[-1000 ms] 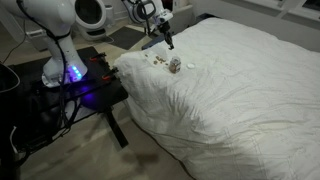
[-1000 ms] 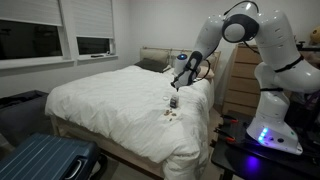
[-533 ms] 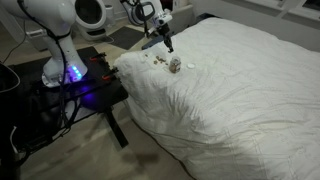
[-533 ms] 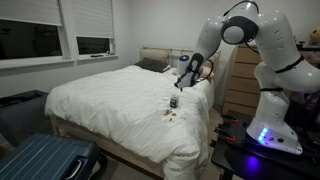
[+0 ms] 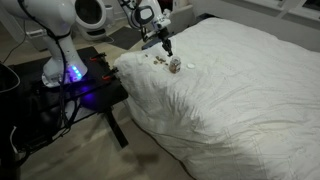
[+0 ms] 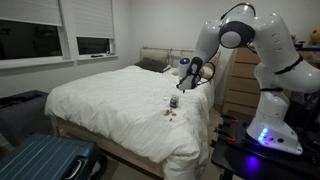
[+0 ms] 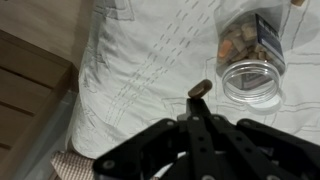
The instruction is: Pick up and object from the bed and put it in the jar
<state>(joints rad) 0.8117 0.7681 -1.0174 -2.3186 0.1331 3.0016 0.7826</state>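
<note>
claw [image 7: 196, 104] clenched on small brown bit [image 7: 200, 89], jar [image 7: 250, 75] near its tip, bed [image 7: 150, 50] below

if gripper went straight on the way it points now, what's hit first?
Likely the bed, not the jar: in the wrist view the gripper, jaws shut on a small brown bit, aims beside the jar. Depth unclear.

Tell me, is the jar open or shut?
Open: the wrist view shows the jar has no lid on its round mouth, and brown bits show inside.
</note>
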